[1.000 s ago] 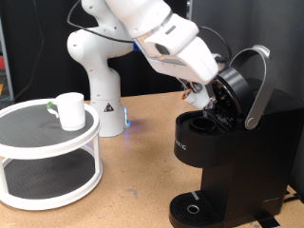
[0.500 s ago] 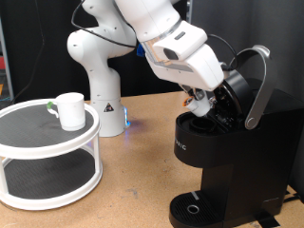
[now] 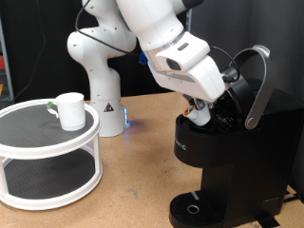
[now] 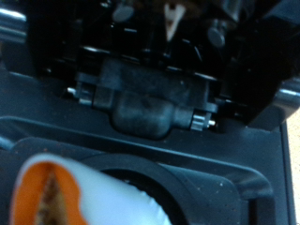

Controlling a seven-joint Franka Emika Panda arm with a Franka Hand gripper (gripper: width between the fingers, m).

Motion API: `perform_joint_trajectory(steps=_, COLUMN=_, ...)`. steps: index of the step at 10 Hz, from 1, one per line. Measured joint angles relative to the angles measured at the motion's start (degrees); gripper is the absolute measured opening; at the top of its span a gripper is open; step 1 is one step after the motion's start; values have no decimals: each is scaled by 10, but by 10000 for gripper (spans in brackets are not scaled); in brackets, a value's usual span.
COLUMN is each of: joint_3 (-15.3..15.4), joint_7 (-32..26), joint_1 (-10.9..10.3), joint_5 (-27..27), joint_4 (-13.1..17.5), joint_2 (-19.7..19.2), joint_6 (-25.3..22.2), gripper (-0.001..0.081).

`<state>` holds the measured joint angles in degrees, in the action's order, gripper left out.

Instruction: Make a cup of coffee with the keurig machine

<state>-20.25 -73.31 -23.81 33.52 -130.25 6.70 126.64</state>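
Two-finger gripper (image 3: 199, 111) dips into the boxy matte black keurig machine (image 3: 233, 166) — lid raised; finger spread indiscernible. Glossy white ceramic cup (image 3: 68, 110) at nine o'clock.

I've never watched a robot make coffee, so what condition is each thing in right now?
keurig machine: lid up, pod chamber open.
gripper: at the chamber's mouth.
pod: white with orange top, at the chamber opening.
cup: upright on the round stand.
round stand: two-tiered, holding the cup.
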Motion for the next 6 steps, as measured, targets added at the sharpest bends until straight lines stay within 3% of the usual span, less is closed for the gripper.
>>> perform_joint_trajectory(steps=6, joint_3=12, joint_7=-13, joint_1=0, joint_5=1, joint_4=1, joint_2=-16, joint_6=6, gripper=60)
